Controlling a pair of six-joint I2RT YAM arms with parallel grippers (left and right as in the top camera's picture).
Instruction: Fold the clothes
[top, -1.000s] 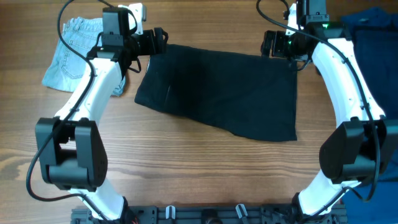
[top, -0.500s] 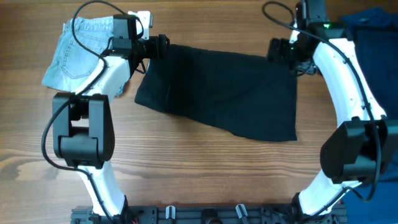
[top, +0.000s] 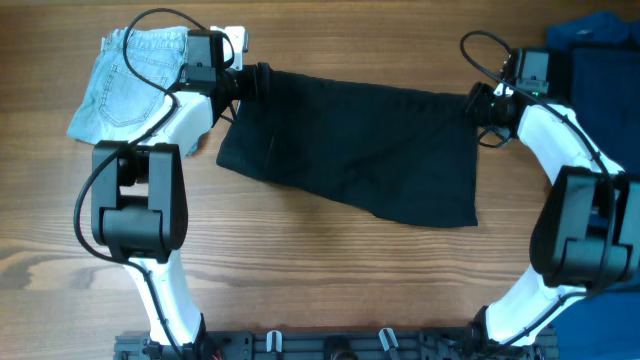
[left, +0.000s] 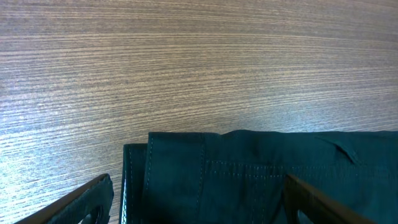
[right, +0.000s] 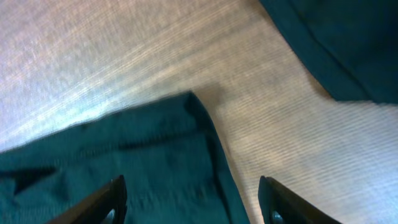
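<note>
Both arms have swung round in the last second while the black garment (top: 350, 140) has stayed where it lay. The right gripper (top: 480, 102) has come off the far edge and now reaches in from the right at the far right corner, and the left gripper (top: 258, 82) has slid a little inward onto the far left corner as its elbow folded back. That garment lies spread flat in the middle of the table (top: 300, 270), with light-blue denim shorts (top: 130, 75) near its far left corner and a dark-blue piece (top: 600, 50) apart to the right. Each wrist view shows its fingers standing wide apart on either side of a corner, cloth between them but nothing pinched. The cloth looks thin, light and limp, so it should sag from any held point and drag easily over the wood rather than keep a shape; slipping is a likelier trouble than weight. The best holds are probably the two far corners on the stitched band (left: 261, 165), where doubled fabric gives the pads more to bite on, taking all layers at once so the sheet lifts evenly.
</note>
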